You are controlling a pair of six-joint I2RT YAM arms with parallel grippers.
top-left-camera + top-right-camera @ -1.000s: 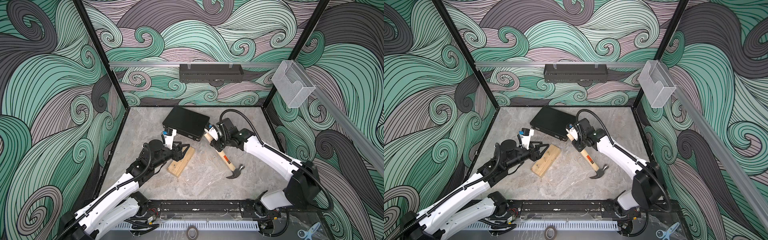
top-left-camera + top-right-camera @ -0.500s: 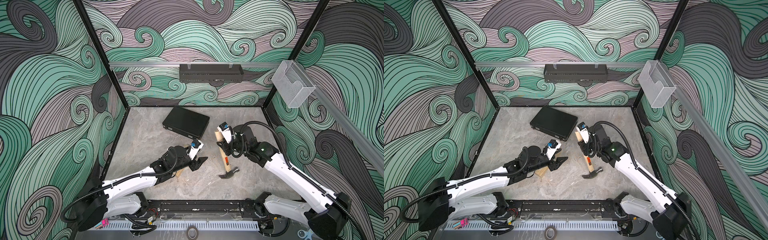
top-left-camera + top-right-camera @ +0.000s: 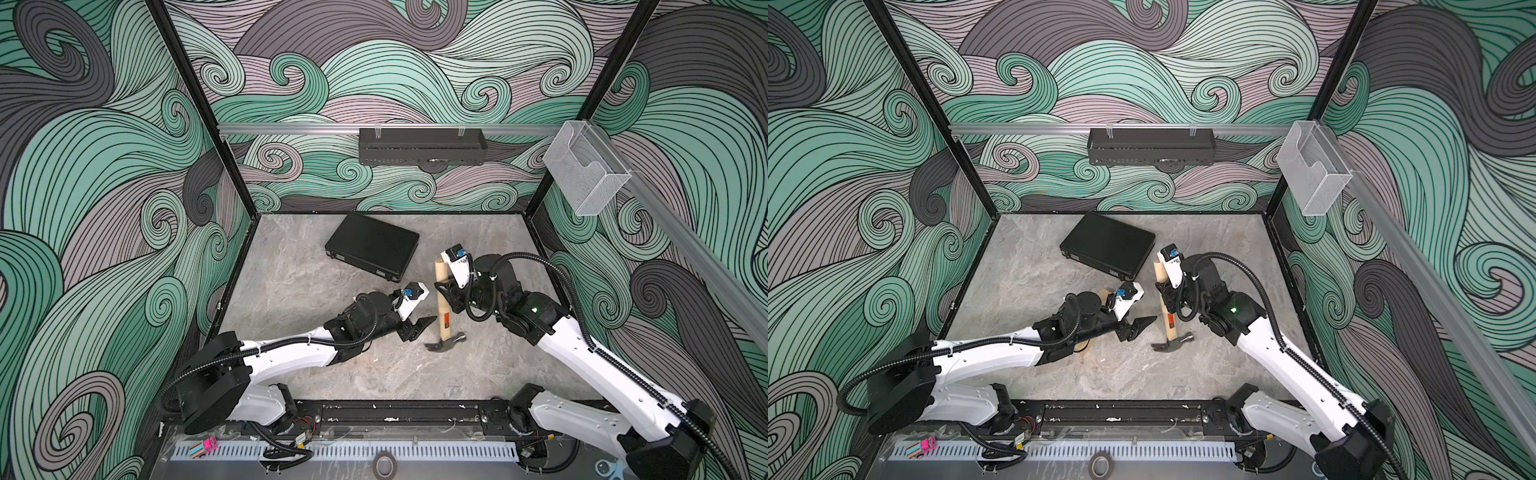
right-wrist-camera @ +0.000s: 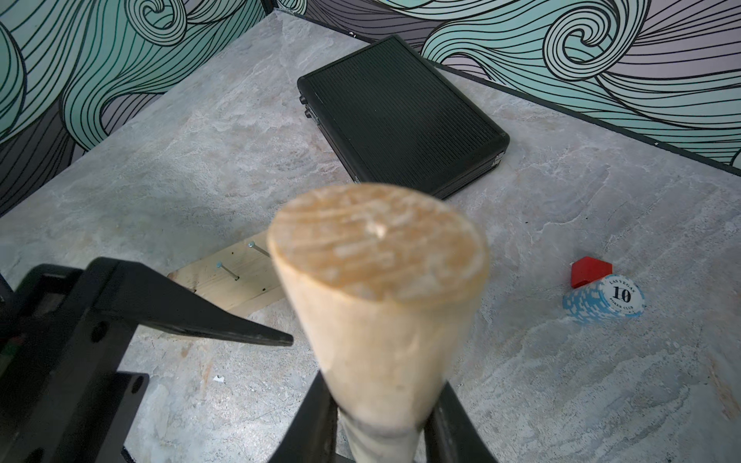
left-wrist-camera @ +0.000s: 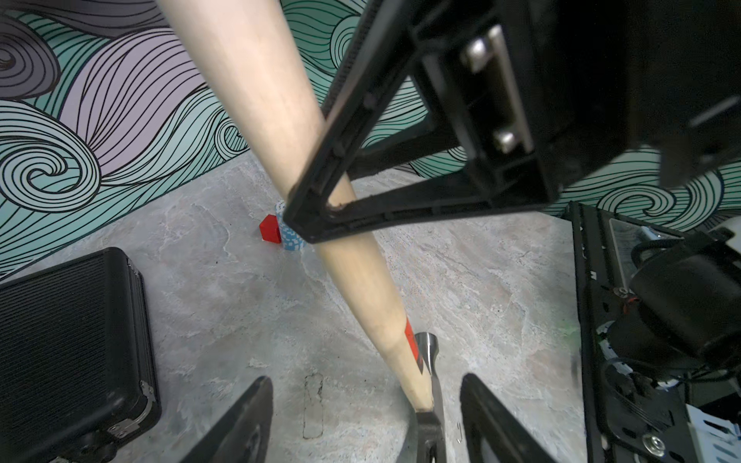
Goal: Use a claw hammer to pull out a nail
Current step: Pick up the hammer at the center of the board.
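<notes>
The claw hammer (image 3: 442, 305) (image 3: 1166, 309) stands tilted with its grey head (image 3: 445, 342) on the floor and its pale handle rising toward the back. My right gripper (image 3: 448, 293) (image 4: 381, 405) is shut on the handle's upper part; the butt end (image 4: 377, 248) fills the right wrist view. My left gripper (image 3: 420, 326) (image 5: 365, 385) is open, well above the floor beside the handle. The head and claw (image 5: 428, 435) lie below its fingers (image 5: 240, 425), untouched. Two nails (image 4: 226, 270) stick up from a wooden board (image 4: 240, 286), which my left arm mostly covers in both top views.
A closed black case (image 3: 372, 249) (image 4: 401, 120) lies at the back of the floor. A red block (image 4: 591, 271) and a stack of blue poker chips (image 4: 603, 302) sit right of the hammer. A black tray (image 3: 422, 145) and a clear holder (image 3: 586, 174) hang on the walls.
My right arm has swung the hammer forward and stood it more upright, head on the floor. My left gripper has left the board, moved right to the hammer's handle and opened wider.
</notes>
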